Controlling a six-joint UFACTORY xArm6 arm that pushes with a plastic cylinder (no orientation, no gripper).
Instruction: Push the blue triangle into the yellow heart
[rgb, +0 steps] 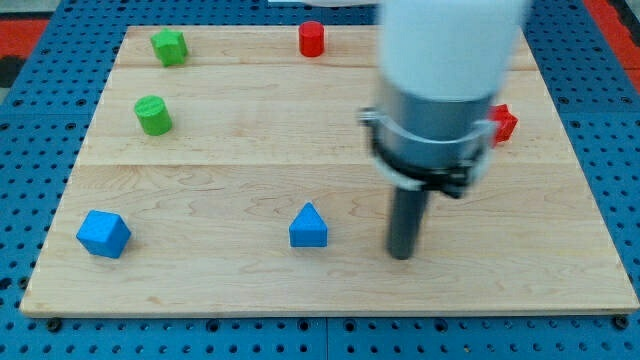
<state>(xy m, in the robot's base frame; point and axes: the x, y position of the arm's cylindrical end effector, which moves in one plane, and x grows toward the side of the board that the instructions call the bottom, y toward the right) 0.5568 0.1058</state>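
The blue triangle (308, 227) lies on the wooden board (240, 170) near the view's bottom centre. My tip (401, 254) rests on the board to the triangle's right, with a clear gap between them. No yellow heart shows; the arm's white and grey body (440, 80) covers part of the board at the upper right and may hide it.
A blue cube-like block (103, 234) sits at bottom left. A green block (169, 46) is at top left, a green cylinder (154, 115) below it. A red cylinder (312, 39) is at top centre. A red block (503, 122) peeks out right of the arm.
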